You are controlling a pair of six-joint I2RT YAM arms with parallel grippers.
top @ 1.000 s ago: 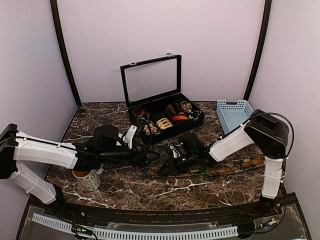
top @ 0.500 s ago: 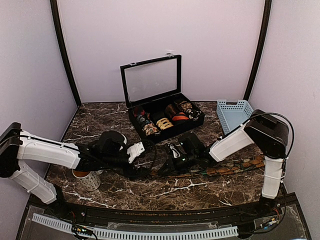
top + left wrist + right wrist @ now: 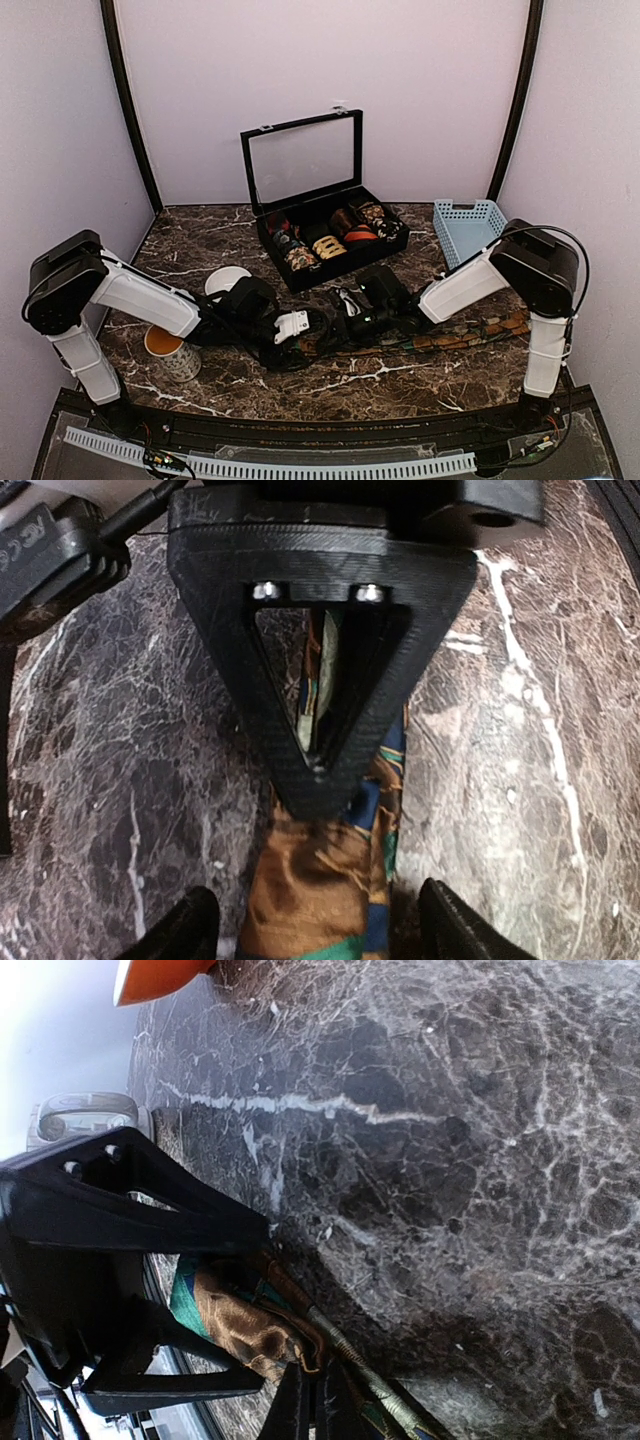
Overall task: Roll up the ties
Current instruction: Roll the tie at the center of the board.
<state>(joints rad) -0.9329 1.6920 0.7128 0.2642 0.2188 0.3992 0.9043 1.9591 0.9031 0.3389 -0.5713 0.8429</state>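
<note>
**Two pincers meet at one end of the tie**

A long camouflage-patterned tie (image 3: 440, 338) lies flat on the right half of the dark marbled surface (image 3: 200, 245). It runs from in front of the right arm's base towards the middle, and the two arms meet at its middle-ward end.

The right pincer (image 3: 310, 1405) is clamped on the tie. Its fingers are pressed together low at the surface, with the brown and green fabric nipped between them. The left pincer (image 3: 318, 915) faces it from the other side with its fingers apart, one on either side of the strip. In the left wrist view a little gap shows between each finger and the edge of the cloth. The two pincers sit just beside each other, nearly tip to tip.

Behind them is a black case (image 3: 345, 265) with its clear lid raised; it holds several fabric coils. A blue basket (image 3: 447, 238) stands at the far right, beyond the tie. Near the left arm stands a patterned cup (image 3: 183, 363) — orange inside.
</note>
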